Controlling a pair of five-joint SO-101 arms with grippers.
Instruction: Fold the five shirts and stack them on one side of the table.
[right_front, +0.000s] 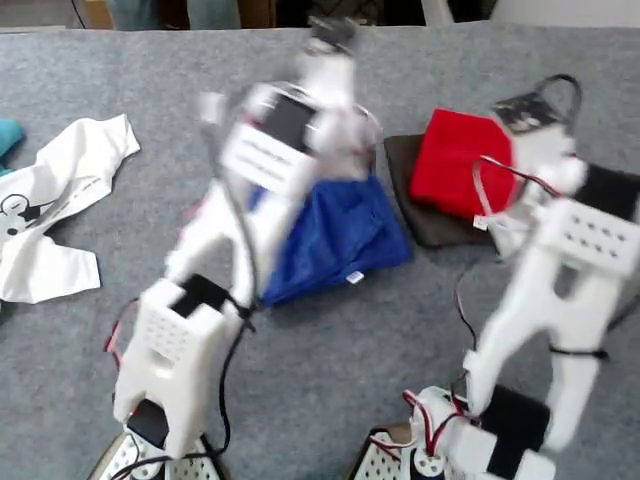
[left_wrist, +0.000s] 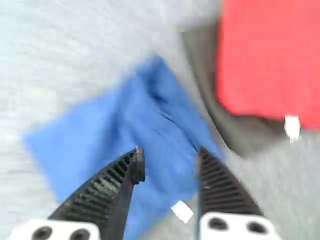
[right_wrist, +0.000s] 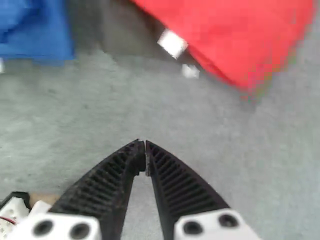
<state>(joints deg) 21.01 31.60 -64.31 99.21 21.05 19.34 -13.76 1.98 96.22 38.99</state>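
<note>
Stacking step, I judge: the left gripper (left_wrist: 167, 162) hangs over the folded blue shirt (right_front: 340, 240), fingers narrowly apart — the right gripper (right_wrist: 145, 150) is pinched closed, empty. Next — grip it and lift it onto the red shirt (right_front: 455, 160).

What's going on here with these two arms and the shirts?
Shirt folding, partway through. The left pincer hangs open over the blue shirt; the right pincer is shut above bare table. A red shirt lies folded on a dark shirt, and a white shirt lies unfolded, apart.

Closed fingers (right_wrist: 145, 150) near red shirt (right_wrist: 235, 35)
</note>
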